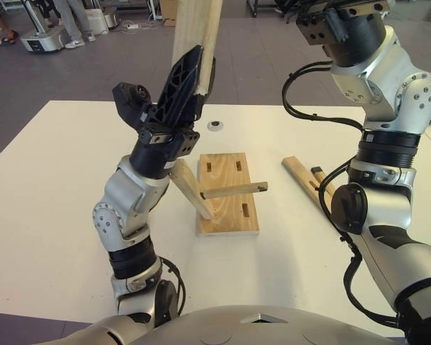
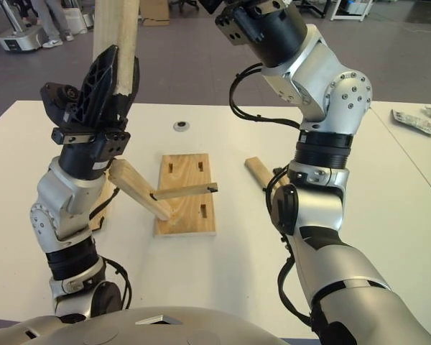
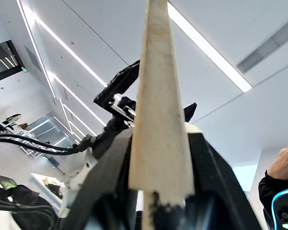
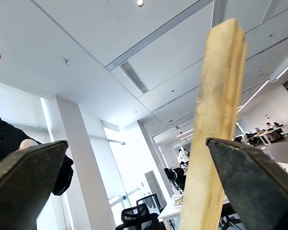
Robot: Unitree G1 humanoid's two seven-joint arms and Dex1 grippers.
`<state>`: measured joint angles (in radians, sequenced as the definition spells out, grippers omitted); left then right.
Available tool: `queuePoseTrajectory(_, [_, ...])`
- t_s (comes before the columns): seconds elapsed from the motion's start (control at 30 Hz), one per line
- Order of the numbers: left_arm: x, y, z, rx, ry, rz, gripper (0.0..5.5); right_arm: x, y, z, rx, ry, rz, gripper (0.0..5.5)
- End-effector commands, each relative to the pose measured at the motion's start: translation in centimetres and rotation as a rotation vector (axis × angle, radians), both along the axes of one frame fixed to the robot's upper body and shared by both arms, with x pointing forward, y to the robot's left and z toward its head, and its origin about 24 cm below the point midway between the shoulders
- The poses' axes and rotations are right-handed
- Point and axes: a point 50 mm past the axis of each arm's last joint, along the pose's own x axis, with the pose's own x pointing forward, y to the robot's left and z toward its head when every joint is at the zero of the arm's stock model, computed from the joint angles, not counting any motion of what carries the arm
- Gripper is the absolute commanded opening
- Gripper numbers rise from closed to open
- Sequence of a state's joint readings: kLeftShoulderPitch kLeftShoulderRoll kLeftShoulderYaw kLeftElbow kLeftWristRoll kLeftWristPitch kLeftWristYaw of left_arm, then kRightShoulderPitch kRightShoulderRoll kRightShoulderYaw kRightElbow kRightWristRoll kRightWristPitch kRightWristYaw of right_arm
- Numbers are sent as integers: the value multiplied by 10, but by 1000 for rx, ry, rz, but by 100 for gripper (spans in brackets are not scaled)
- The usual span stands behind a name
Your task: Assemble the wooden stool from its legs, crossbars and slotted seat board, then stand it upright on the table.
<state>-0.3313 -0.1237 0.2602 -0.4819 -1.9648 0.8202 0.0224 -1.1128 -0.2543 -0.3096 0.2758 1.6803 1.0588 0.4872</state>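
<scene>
Robot at a white table (image 1: 57,180), partway through building a stool. The left claw (image 1: 199,63) is clenched on a wooden leg (image 1: 197,25), raised above the table's 9 o'clock side. The leg's long axis stands nearly upright, leaning slightly toward 1 o'clock, and its lower end is hidden in the claw.

The slotted seat board (image 1: 233,215) lies flat at the table's centre. A second leg (image 1: 190,188) slants out of it toward 10 o'clock, carrying a crossbar (image 1: 233,190) that points to 3 o'clock. Loose sticks (image 1: 302,176) lie at 3 o'clock of the board.

The right claw (image 4: 134,158) is up high with its fingers spread and not gripping.

The step in hand is probably fitting this leg. Next, the right claw must close on it and the left claw let go.
</scene>
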Motion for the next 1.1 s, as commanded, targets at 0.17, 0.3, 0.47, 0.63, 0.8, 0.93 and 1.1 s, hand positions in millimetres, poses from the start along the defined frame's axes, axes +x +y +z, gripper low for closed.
queuePoseTrajectory(0.17, [-16, -18, 11, -38, 69, -15, 102, 24, 7, 17, 7, -34, -49, 540])
queuePoseTrajectory(0.3, [-7, -6, 0, 64, 12, -10, 102, 30, 10, 25, -16, -51, -110, 540])
queuePoseTrajectory(0.47, [-7, -3, -10, 106, -37, -65, 102, 26, 15, 35, 8, -76, -41, 509])
queuePoseTrajectory(0.63, [-4, 3, -16, 148, -76, -110, 102, 31, 26, 33, -29, -48, -39, 402])
queuePoseTrajectory(0.8, [-1, 8, -18, 159, -96, -132, 102, 32, 25, 32, -28, -41, -25, 296])
queuePoseTrajectory(0.93, [0, 9, -20, 165, -106, -152, 102, 23, 19, 37, 14, -77, 55, 227])
queuePoseTrajectory(1.1, [-2, 7, -23, 164, -102, -173, 102, 14, 19, 41, 24, -118, 100, 210])
